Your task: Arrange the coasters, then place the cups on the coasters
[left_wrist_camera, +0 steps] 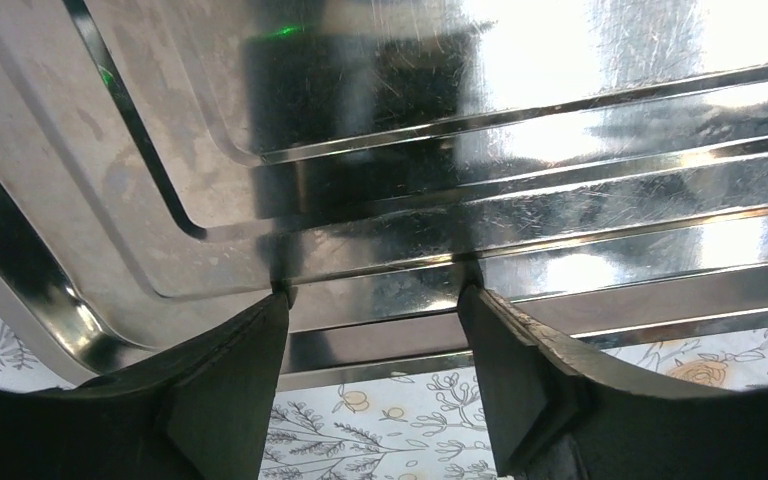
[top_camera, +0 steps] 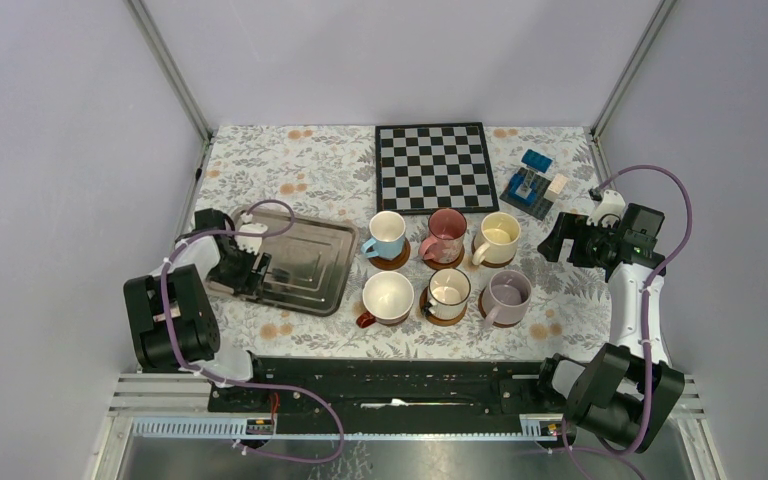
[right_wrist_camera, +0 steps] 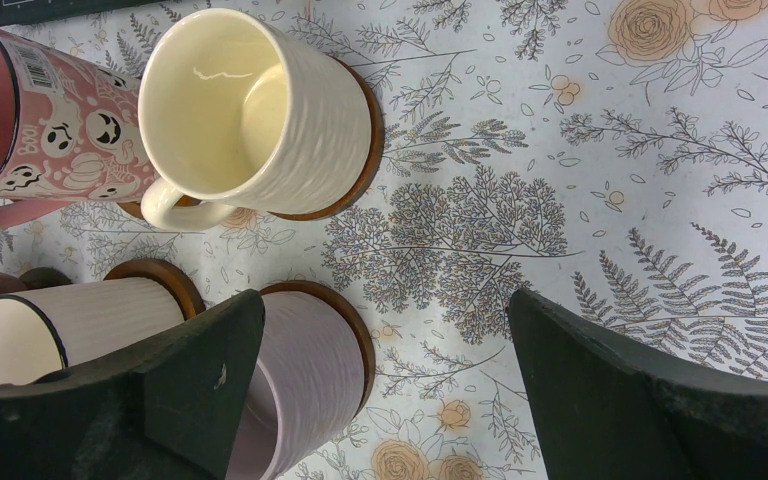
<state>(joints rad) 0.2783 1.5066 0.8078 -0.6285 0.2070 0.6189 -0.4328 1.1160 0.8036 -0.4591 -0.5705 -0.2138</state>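
Six cups stand in two rows of three, each on a brown coaster (top_camera: 392, 262): light blue cup (top_camera: 387, 235), pink cup (top_camera: 445, 235), cream-yellow cup (top_camera: 498, 238), a white cup with a brown outside (top_camera: 387, 297), a cream cup (top_camera: 449, 292) and a lilac cup (top_camera: 507, 296). My right gripper (top_camera: 558, 243) hovers open just right of them, with only floral cloth between its fingers (right_wrist_camera: 385, 300); the lilac cup (right_wrist_camera: 305, 370) and cream-yellow cup (right_wrist_camera: 260, 110) lie to its left. My left gripper (top_camera: 257, 270) is open low over the tray's left rim, holding nothing (left_wrist_camera: 375, 292).
A grey metal tray (top_camera: 305, 240) lies at the left, its ridged rim (left_wrist_camera: 520, 270) filling the left wrist view. A chessboard (top_camera: 432, 167) sits at the back centre and a blue block toy (top_camera: 530, 185) at the back right. Frame posts stand at both back corners.
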